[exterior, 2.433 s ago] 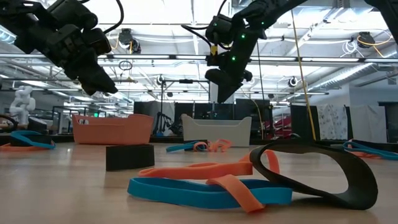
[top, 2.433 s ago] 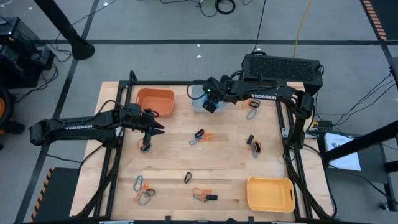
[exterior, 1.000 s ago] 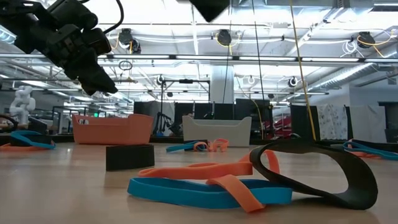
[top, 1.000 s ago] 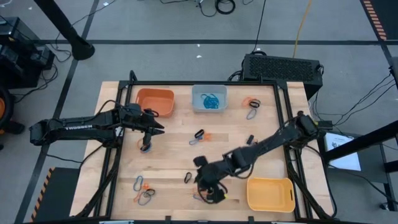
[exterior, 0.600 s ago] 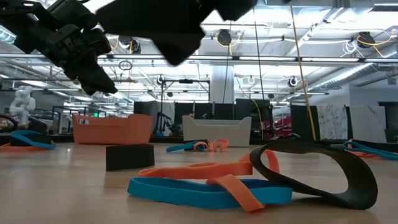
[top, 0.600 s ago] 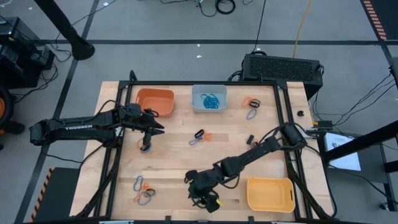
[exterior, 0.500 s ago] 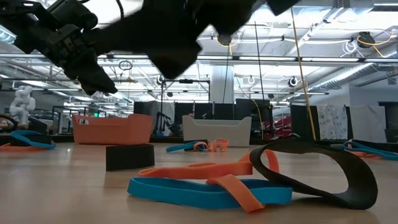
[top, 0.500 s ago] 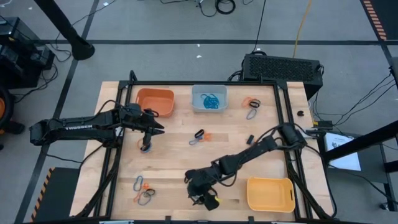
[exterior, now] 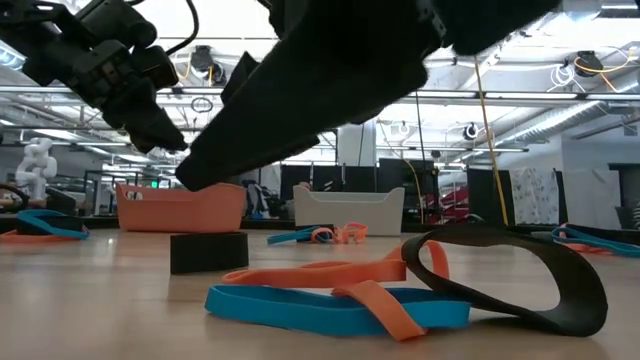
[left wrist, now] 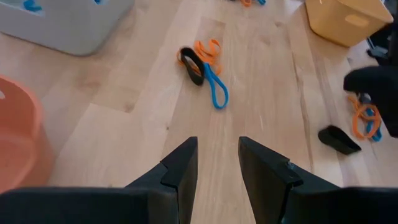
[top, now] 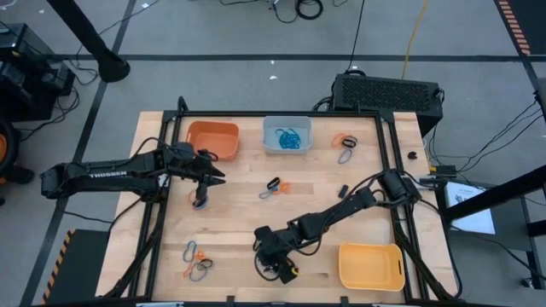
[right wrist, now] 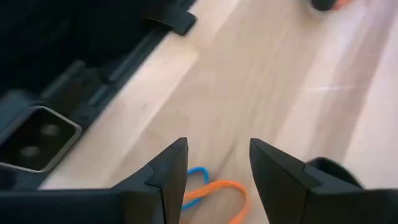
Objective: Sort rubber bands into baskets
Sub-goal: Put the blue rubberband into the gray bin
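Observation:
Rubber bands lie in small clusters on the wooden table. One orange, blue and black cluster (exterior: 380,290) lies near the front edge, beside a small black block (exterior: 208,252). My right gripper (top: 270,266) hovers open just above that cluster, and orange and blue loops (right wrist: 208,193) show between its fingers. My left gripper (top: 212,176) waits open above the table's left part, near the orange basket (top: 212,138). The pale blue-grey basket (top: 287,136), with blue bands inside, stands at the far edge. The yellow basket (top: 371,266) stands at the front right.
More band clusters lie mid-table (top: 273,186), at the far right (top: 345,147), under the left gripper (top: 200,201) and at the front left (top: 198,263). A black frame rail (right wrist: 93,87) runs along the table's near edge. My right arm (top: 350,209) slants across the table's right half.
My right gripper has come down and moved far toward the table's near edge and slightly left, and now sits low over the front cluster. Its dark bulk has dropped into the low view from above. Its fingers have opened wider. The bands lie unmoved.

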Robot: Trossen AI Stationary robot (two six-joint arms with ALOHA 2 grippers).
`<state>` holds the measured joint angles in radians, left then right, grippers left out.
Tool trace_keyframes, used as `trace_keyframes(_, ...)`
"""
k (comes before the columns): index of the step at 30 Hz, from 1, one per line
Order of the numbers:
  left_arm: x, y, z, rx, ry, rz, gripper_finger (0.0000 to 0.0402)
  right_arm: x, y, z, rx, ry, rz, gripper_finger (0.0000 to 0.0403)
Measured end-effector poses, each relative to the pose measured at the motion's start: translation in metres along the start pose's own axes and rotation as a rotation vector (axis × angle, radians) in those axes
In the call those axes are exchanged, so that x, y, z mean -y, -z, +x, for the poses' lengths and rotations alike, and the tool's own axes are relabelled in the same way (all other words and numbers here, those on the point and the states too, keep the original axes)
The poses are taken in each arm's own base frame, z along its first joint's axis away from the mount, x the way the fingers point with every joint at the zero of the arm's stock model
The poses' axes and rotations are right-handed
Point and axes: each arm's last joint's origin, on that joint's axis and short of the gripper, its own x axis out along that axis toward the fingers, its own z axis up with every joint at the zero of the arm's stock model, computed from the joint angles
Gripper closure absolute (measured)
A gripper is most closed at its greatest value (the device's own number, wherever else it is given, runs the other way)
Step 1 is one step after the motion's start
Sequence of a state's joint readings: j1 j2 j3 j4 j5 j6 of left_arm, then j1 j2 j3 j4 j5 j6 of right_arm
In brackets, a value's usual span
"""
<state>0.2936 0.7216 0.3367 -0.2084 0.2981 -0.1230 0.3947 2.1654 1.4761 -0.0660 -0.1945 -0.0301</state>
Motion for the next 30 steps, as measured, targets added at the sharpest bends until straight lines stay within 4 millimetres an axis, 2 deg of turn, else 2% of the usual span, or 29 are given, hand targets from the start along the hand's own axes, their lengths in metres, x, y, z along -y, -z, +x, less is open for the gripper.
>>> trace_keyframes(5,0.006,0.004,0.002,-0.036,0.034,-0.007,0.0278,-0.013,0.006,0.011,-0.013,0.033,-0.031,0.0239)
trace_keyframes(13,0.015,0.004,0.004,-0.031,0.069,0.031,0.0278,-0.042,0.007,0.016,-0.021,0.12,-0.078,0.0239)
trace_keyframes(25,0.016,0.002,0.004,-0.006,0.064,0.042,0.0278,-0.035,0.023,0.036,-0.046,0.117,-0.068,0.0239)
trace_keyframes(30,0.016,0.002,0.004,-0.013,0.053,0.039,0.0278,-0.034,0.027,0.036,-0.086,0.13,-0.02,0.0246)
